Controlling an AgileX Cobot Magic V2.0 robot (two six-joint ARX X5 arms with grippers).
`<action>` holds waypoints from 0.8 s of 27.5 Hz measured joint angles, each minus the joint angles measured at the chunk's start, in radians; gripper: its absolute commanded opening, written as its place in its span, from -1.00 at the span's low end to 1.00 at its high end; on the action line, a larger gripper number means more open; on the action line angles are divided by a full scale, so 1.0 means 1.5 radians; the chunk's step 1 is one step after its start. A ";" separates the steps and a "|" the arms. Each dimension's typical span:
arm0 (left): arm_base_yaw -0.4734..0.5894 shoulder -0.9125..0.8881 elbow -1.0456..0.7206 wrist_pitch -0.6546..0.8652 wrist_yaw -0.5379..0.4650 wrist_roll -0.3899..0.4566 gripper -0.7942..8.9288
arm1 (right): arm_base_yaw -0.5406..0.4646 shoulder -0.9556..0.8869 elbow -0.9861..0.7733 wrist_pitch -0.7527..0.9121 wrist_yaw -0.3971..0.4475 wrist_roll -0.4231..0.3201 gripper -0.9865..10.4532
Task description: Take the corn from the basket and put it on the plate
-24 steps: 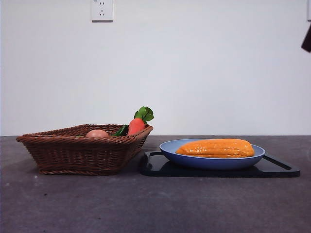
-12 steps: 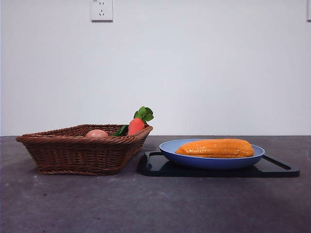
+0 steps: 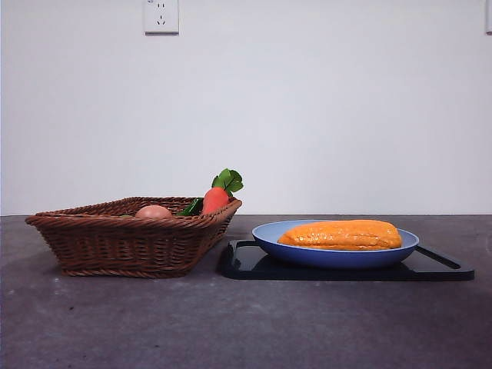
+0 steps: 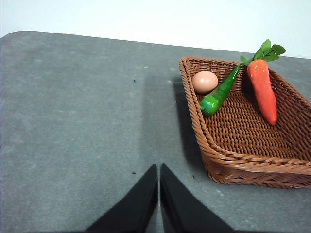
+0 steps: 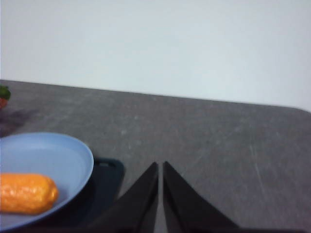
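Corn (image 3: 340,234) lies flat on the light-blue plate (image 3: 265,238), on the right side of the table (image 3: 231,323). It is long and orange-yellow, and it reaches almost from one edge of the plate to the other. The plate sits on a flat black tray (image 3: 442,269).

On the left is the brown woven basket (image 3: 115,242), just beside the tray. Three things are in the basket: a red-orange carrot (image 4: 262,90) with green leaves, a green pepper (image 4: 218,94) and a small pinkish egg (image 4: 204,81). The carrot leans up against the far right corner, so its leaves poke up over the rim. The egg sits in a corner of the basket, close beside the pepper.

Both arms are up and away from the things. The left gripper (image 4: 159,194) hangs over bare table beside the basket, and its two black jaws are pressed together with nothing in them. The right gripper (image 5: 160,194) hangs over the table near the tray and the plate, and its jaws are pressed together too, holding nothing. On the white wall far behind is a wall socket (image 3: 161,15).
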 measured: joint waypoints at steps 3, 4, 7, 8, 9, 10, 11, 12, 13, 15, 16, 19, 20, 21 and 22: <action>0.000 0.000 0.000 0.000 0.000 0.000 -0.82 | 0.000 -0.021 -0.025 -0.014 0.000 0.007 -0.82; 0.000 0.000 0.000 0.000 0.000 0.000 -0.82 | 0.000 -0.025 -0.025 -0.028 0.000 0.009 -0.82; 0.000 0.000 0.000 0.000 0.000 0.000 -0.82 | 0.000 -0.036 -0.025 -0.063 0.000 0.011 -0.82; 0.000 0.000 0.000 0.000 0.000 0.000 -0.82 | 0.000 -0.038 -0.025 -0.075 0.000 0.012 -0.82; 0.000 0.000 0.000 0.000 0.000 0.000 -0.82 | 0.000 -0.042 -0.025 -0.087 0.000 0.012 -0.82; 0.000 0.000 0.000 0.000 0.000 0.000 -0.82 | 0.000 -0.046 -0.025 -0.099 0.000 0.012 -0.82; 0.000 0.000 0.000 0.000 0.000 0.000 -0.82 | 0.000 -0.052 -0.025 -0.115 0.000 0.012 -0.82; 0.000 0.000 0.000 0.000 0.000 0.000 -0.82 | 0.000 -0.060 -0.025 -0.133 0.000 0.012 -0.82; 0.000 0.000 0.000 0.000 0.000 0.000 -0.82 | 0.000 -0.067 -0.025 -0.151 0.000 0.013 -0.82; 0.000 0.000 0.000 0.000 0.000 0.000 -0.82 | 0.000 -0.077 -0.024 -0.156 0.000 0.016 -0.82; 0.000 0.000 0.000 0.000 0.000 0.000 -0.82 | 0.000 -0.078 -0.024 -0.156 -0.001 0.017 -0.82; 0.000 0.000 0.000 0.000 0.000 0.000 -0.82 | 0.000 -0.078 -0.024 -0.156 -0.001 0.019 -0.82; 0.000 0.000 0.000 0.000 0.000 0.000 -0.82 | 0.000 -0.078 -0.024 -0.155 -0.001 0.019 -0.82; 0.000 0.000 0.000 0.000 0.000 0.000 -0.82 | 0.000 -0.078 -0.024 -0.155 -0.001 0.019 -0.82; 0.000 0.000 0.000 0.000 0.000 0.000 -0.82 | 0.000 -0.078 -0.024 -0.155 -0.001 0.019 -0.82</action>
